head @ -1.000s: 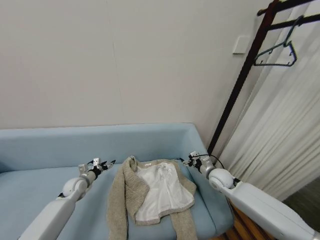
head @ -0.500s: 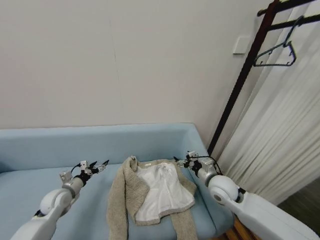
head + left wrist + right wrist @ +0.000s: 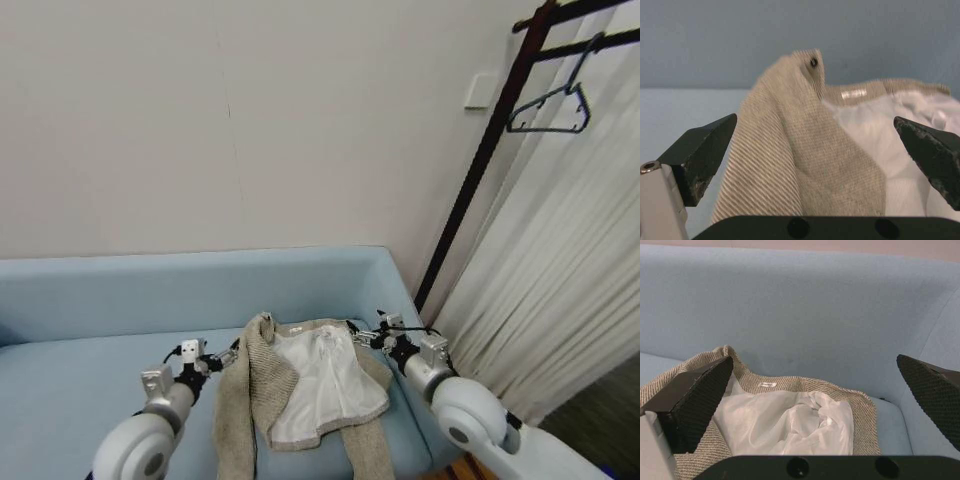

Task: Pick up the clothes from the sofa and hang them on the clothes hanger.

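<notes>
Beige knit cardigan w/ white lining [image 3: 300,385], collar at far end: L gripper [image 3: 228,357] beside one shoulder, R gripper [image 3: 365,338] beside other; both sets of fingers apart.

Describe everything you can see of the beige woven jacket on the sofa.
The beige woven jacket lies open on the light blue sofa seat, near its right end, collar towards the backrest. Its white lining is crumpled, with a small label at the collar and a dark button on one front edge. The open left gripper and open right gripper flank its shoulders; contact is unclear.
</notes>
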### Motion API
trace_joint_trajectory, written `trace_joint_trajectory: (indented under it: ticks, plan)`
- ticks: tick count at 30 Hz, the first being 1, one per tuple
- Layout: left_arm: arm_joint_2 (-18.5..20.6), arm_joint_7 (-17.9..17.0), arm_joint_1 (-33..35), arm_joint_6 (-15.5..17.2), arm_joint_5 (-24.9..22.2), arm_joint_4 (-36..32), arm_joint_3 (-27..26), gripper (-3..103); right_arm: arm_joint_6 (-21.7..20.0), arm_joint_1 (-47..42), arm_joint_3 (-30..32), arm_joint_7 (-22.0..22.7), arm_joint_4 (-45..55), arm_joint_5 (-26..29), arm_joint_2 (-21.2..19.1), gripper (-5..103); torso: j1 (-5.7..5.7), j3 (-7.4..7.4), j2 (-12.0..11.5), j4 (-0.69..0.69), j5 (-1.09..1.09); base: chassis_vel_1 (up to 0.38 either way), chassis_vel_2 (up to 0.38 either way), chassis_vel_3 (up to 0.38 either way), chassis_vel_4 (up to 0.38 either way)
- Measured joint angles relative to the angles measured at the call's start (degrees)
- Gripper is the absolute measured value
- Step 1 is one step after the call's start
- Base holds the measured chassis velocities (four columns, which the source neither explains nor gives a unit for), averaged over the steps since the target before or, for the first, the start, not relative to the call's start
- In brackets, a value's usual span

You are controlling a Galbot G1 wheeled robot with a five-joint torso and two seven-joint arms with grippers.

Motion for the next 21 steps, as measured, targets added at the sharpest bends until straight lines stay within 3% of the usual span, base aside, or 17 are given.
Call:
trace_joint_trajectory:
  ticks: [4, 10, 13, 16, 21]
  plan:
    - [0.29, -1.42, -5.88, -3.7, -0.24, 7.61, 8.56, 100, 0.3, -1.04, 0.39, -0.36, -0.5, -0.99, 0.4, 100, 0.01, 0.0, 0.0, -0.02, 0.0, 0.0, 0.0, 0.0, 0.0]
    - [-0.48, -1.45, -11.97, -5.28, -0.91, 13.5, 17.26, 100, 0.45, -0.96, 0.42, -0.11, -1.32, -0.88, 0.02, 100, 0.02, 0.01, -0.01, -0.01, 0.01, 0.0, 0.0, 0.0, 0.0]
    - [-3.36, -1.73, -16.94, -5.7, 0.55, 18.79, 23.47, 100, 0.76, -1.89, 0.92, 0.07, -2.51, -1.02, -0.16, 100, 0.01, 0.01, -0.01, 0.0, 0.01, 0.0, 0.0, 0.0, 0.0]
    - [-5.68, -2.44, -20.03, -5.88, 1.2, 22.09, 26.06, 100, 0.92, -2.64, 1.11, 0.0, -3.29, -1.39, -0.21, 100, 0.02, 0.01, -0.01, -0.02, 0.01, 0.0, 0.0, 0.0, 0.0]
    - [-9.05, -3.82, -23.69, -3.41, 0.96, 26.07, 27.59, 100, 1.3, -3.03, 1.14, -0.17, -4.96, -2.03, -0.01, 100, 0.02, 0.01, -0.01, -0.02, 0.01, 0.0, 0.0, 0.0, 0.0]
